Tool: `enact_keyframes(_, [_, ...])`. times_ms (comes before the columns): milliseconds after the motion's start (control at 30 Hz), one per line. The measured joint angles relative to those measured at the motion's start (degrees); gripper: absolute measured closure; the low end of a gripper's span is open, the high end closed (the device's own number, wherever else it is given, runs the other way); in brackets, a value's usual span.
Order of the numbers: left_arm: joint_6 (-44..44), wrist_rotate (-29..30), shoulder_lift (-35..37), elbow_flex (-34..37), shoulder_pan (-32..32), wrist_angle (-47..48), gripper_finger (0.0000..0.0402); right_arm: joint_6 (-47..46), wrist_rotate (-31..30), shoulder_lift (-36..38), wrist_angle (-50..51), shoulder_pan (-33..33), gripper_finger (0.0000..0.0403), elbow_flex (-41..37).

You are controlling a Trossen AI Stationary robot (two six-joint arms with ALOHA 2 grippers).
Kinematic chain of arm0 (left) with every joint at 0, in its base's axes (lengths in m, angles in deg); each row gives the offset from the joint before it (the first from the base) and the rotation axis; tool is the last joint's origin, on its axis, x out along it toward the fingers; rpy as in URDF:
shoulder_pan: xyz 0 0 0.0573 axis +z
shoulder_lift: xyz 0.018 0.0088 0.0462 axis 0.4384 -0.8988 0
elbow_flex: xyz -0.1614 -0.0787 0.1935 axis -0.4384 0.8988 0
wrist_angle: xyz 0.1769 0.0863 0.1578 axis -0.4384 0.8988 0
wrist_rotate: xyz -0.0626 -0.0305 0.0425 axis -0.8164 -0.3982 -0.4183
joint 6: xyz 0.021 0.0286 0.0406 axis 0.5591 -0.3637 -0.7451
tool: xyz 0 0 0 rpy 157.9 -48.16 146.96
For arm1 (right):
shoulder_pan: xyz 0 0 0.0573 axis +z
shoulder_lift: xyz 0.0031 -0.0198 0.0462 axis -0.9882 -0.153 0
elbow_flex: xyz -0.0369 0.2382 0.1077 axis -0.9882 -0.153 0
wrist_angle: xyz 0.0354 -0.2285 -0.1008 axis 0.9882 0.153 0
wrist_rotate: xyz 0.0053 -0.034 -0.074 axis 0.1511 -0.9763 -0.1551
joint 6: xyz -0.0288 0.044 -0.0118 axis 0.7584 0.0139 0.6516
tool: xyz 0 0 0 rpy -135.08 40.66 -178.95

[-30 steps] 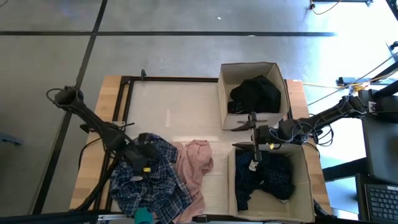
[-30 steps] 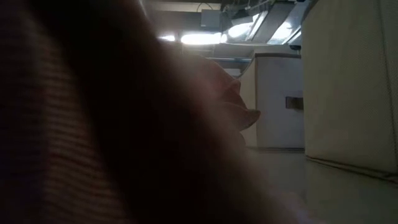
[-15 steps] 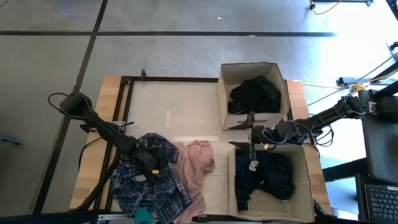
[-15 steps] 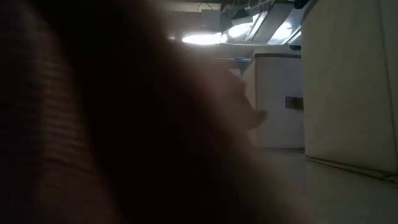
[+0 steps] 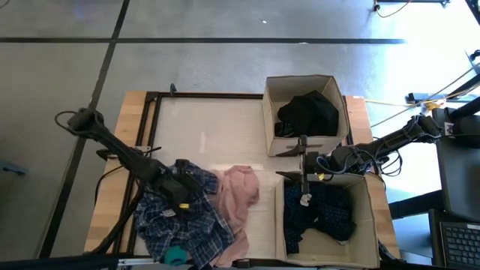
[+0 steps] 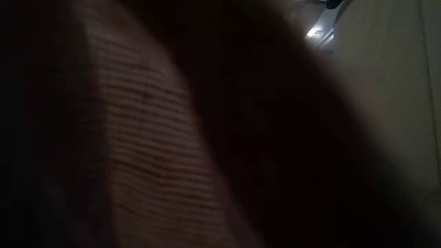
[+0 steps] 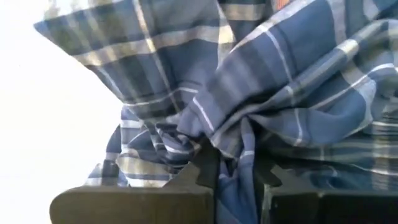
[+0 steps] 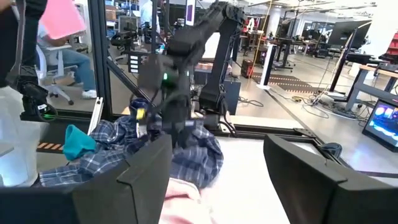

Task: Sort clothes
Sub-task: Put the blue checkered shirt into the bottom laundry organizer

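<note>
The left gripper [image 7: 233,177] pinches a fold of the plaid shirt [image 5: 180,217] at the table's near left, beside the pink garment [image 5: 236,196]; the right gripper [image 5: 302,174] hangs wide between the two boxes [image 5: 367,214], empty.

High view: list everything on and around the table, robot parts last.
plaid garment: one, blue-white, table's near left, pinched in the left arm's jaws
pink garment: one, beside the plaid, toward the boxes
teal piece: one, at the near edge on the plaid
black garment: one, in the far box
navy garment: one, in the near box
table: one, pale top, dark frame
left gripper: shut on the plaid
right gripper: open, between the boxes
</note>
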Motion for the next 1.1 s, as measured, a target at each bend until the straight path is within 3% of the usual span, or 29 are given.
enact_keyframes(233, [-4.48, 2.61, 4.91, -11.17, -0.04, 9.76, 0.0394, 0.0, -0.01, 0.0, 0.1, 0.0, 0.0148, 0.0])
enact_keyframes(467, [-12.43, 8.75, 9.46, -20.44, -0.02, 10.11, 0.0384, 0.0, -0.03, -0.14, 0.1, 0.0, 0.0148, 0.0])
enact_keyframes(700, [-19.44, 9.12, 13.82, -27.99, -0.09, 9.13, 0.0382, 0.0, -0.02, -0.55, 0.22, 0.0, 0.0148, 0.04])
enact_keyframes(1100, [-38.96, 9.17, 17.99, -28.87, 0.02, -11.64, 0.0381, 0.0, 0.1, -4.08, -2.19, 0.0, 0.0148, 0.04])
